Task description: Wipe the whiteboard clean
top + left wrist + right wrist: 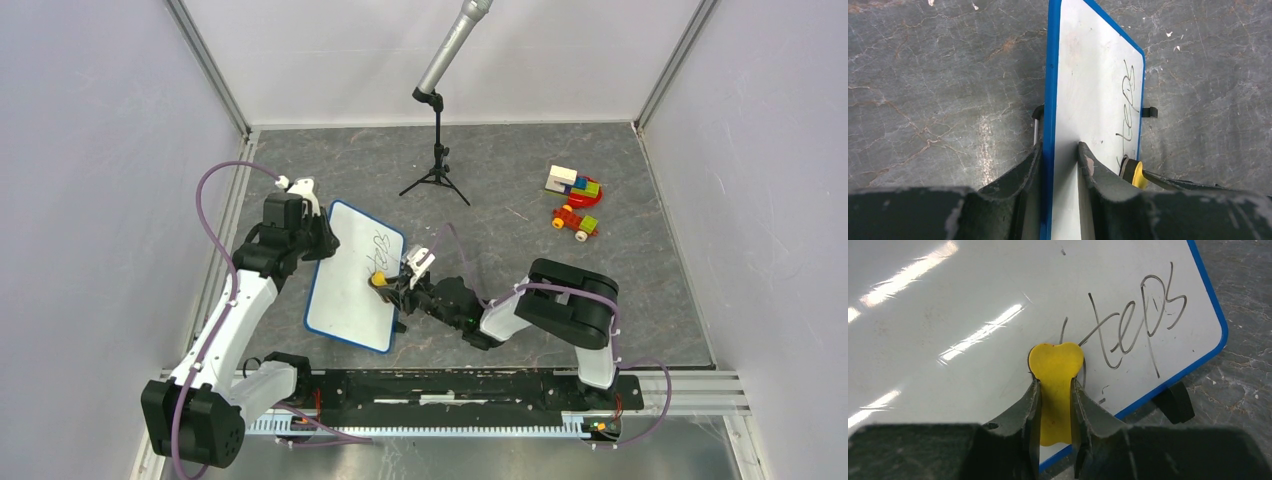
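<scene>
The whiteboard (pixel 350 285) is white with a blue rim and lies tilted on the grey floor, black handwriting (pixel 380 245) near its far right corner. My left gripper (pixel 322 232) is shut on its left edge; in the left wrist view the fingers (pixel 1023 172) pinch the blue rim (pixel 1049 100). My right gripper (pixel 392 287) is shut on a yellow eraser (pixel 379 281). In the right wrist view the eraser (pixel 1055 370) presses on the board (pixel 973 300) at the start of the writing (pixel 1133 325). The eraser also shows in the left wrist view (pixel 1138 175).
A black tripod stand (pixel 437 160) with a grey tube stands behind the board. Coloured toy blocks (pixel 573 184) and a small toy car (pixel 575 222) lie at the back right. A black clip (pixel 1175 402) sticks out under the board's right edge.
</scene>
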Controlling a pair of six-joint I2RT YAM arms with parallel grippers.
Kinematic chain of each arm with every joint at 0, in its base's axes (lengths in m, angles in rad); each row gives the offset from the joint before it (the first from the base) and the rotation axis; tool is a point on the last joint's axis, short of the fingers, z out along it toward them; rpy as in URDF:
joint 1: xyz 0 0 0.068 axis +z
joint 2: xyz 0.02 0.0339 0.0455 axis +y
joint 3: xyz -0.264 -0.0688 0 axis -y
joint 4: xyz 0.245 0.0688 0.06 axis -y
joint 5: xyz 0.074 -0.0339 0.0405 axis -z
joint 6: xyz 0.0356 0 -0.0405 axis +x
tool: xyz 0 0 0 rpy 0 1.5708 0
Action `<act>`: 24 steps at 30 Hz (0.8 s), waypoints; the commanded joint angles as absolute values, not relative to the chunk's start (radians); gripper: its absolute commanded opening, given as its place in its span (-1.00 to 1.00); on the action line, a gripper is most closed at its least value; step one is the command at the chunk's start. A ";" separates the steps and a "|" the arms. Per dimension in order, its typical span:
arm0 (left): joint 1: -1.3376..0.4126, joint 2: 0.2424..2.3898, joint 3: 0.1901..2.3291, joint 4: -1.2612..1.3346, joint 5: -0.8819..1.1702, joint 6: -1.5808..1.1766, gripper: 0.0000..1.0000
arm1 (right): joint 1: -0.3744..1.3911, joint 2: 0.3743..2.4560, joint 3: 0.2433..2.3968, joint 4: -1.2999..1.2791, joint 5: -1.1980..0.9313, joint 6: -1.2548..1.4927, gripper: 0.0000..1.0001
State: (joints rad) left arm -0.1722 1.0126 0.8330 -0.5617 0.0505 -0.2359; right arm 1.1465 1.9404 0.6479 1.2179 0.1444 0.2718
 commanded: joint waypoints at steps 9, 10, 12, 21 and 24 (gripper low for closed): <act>-0.187 1.009 0.822 -0.613 0.027 -0.210 -0.95 | 1.162 1.974 0.953 0.918 0.076 0.227 -0.67; -0.187 1.007 0.821 -0.613 0.028 -0.210 -0.95 | 1.157 1.984 0.948 0.920 0.078 0.232 -0.67; -0.188 1.002 0.820 -0.611 0.033 -0.210 -0.95 | 1.150 1.992 0.892 0.940 0.089 0.244 -0.67; -0.191 1.016 0.821 -0.606 0.057 -0.207 -0.95 | 1.141 1.914 0.657 0.989 0.137 0.282 -0.66; -0.191 1.012 0.820 -0.603 0.060 -0.206 -0.95 | 1.140 1.880 0.697 0.993 0.099 0.281 -0.66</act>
